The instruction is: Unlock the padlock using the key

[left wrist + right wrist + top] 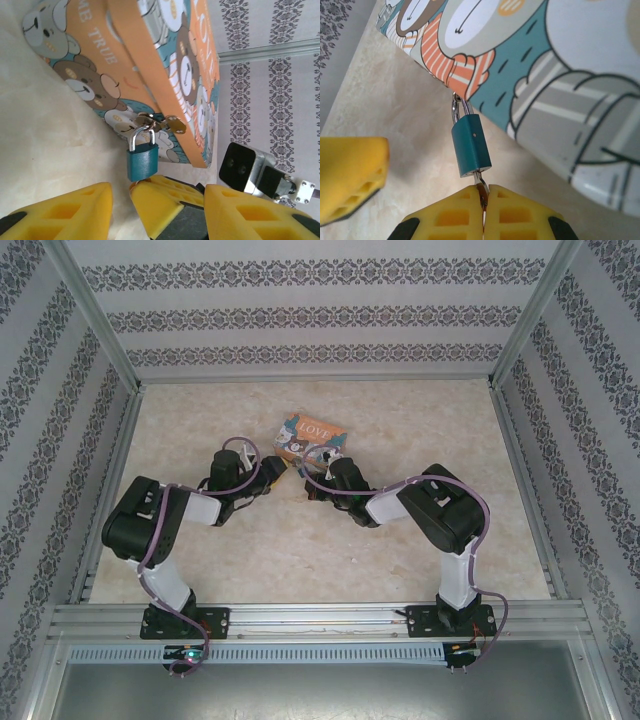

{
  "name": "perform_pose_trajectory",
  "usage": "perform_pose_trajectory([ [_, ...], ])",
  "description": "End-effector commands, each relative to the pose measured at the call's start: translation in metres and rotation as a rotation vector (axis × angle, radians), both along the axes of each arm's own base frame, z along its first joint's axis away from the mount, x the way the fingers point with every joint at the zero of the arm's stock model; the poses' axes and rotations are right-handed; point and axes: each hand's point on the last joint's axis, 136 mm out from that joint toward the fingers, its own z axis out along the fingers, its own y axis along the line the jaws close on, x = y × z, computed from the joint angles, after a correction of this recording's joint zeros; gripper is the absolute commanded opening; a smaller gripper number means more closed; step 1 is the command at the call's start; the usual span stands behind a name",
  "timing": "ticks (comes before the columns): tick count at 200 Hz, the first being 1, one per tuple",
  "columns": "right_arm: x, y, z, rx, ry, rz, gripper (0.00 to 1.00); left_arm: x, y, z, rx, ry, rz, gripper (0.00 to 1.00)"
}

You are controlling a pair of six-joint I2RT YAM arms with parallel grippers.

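Yellow right fingers [455,220] at bottom centre, pinched shut on small key [481,189] meeting underside of teal padlock [471,145]. Padlock mid-frame, hooked to latch of bear-print tin [545,65] at upper right, over cream counter [395,110]. Left fingers [65,212] spread wide along bottom of left wrist view, gripping nothing.

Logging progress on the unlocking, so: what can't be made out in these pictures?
- The key: right wrist view, mostly hidden, pinched in the right gripper, tip inside the padlock.
- Keyway turn: hidden inside the padlock, either wrist view.
- Top view: padlock too small to pick out between the two wrists.
- The tin: cut by frame edges in both wrist views.
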Motion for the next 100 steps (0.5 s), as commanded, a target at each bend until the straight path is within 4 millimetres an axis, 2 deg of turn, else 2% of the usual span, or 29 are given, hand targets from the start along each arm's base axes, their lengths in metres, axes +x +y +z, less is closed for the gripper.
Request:
perform_pose_trajectory([
  [1, 0.014, 0.01, 0.044, 0.113, -0.058, -0.01, 0.0, 0.009, -0.003, 0.014, -0.052, -0.047, -0.014, 0.5],
  [100, 0.019, 0.013, 0.052, 0.155, -0.039, -0.025, 0.0, 0.024, -0.013, 0.002, -0.102, -0.06, -0.039, 0.46],
])
